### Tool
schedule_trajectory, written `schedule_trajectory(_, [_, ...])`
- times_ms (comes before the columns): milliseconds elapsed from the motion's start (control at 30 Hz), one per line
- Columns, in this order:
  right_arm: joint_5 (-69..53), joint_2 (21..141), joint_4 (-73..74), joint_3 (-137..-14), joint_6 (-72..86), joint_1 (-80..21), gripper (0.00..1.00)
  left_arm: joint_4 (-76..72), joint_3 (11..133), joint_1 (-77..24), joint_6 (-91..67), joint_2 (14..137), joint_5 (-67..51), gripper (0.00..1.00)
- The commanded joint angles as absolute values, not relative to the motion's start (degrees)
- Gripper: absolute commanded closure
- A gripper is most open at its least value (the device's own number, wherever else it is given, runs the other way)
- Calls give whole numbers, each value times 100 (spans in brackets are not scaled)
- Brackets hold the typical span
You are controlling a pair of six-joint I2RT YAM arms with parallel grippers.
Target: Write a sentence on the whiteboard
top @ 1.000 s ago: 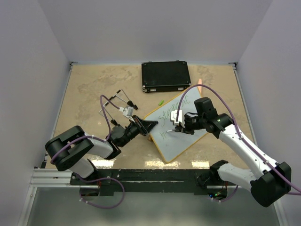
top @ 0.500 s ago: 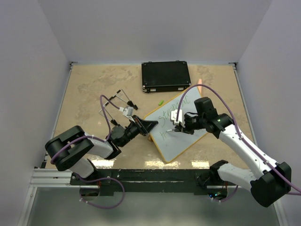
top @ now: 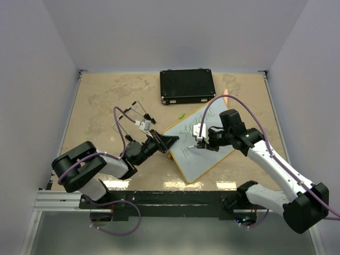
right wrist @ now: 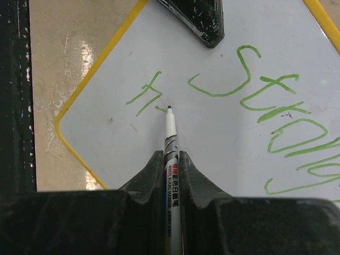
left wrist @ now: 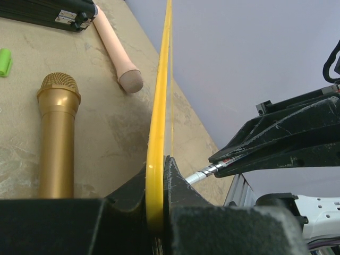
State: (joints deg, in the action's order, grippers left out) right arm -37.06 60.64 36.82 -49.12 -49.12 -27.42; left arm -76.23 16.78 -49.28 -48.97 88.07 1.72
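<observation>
Nothing's really moved in the last second, both arms sit right where they were. The left gripper [left wrist: 158, 175] has its jaws clamped on the whiteboard [top: 204, 143]'s yellow rim. The right gripper [right wrist: 170, 156] has its jaws squeezed around a marker [right wrist: 170, 138], tip by the short green strokes of the sentence [right wrist: 255, 95]. The board is held slantwise above the surface [top: 101, 101], in front of the black case [top: 187, 86]. Can't tell if the tip actually touches. The lettering runs off the right wrist view's edge, and the left wrist sees the board edge-on only.
</observation>
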Motion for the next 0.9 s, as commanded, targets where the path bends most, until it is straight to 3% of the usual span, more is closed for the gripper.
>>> schedule_trajectory(0, [-3832, 6082, 3595, -4983, -5036, -2742, 100, -7787, 1740, -4931, -4324, 8921, 149, 100])
schedule_trajectory(867, [-3727, 6240, 3982, -4931, -5317, -2760, 100, -7778, 1688, -4931, -4298, 8842, 211, 100])
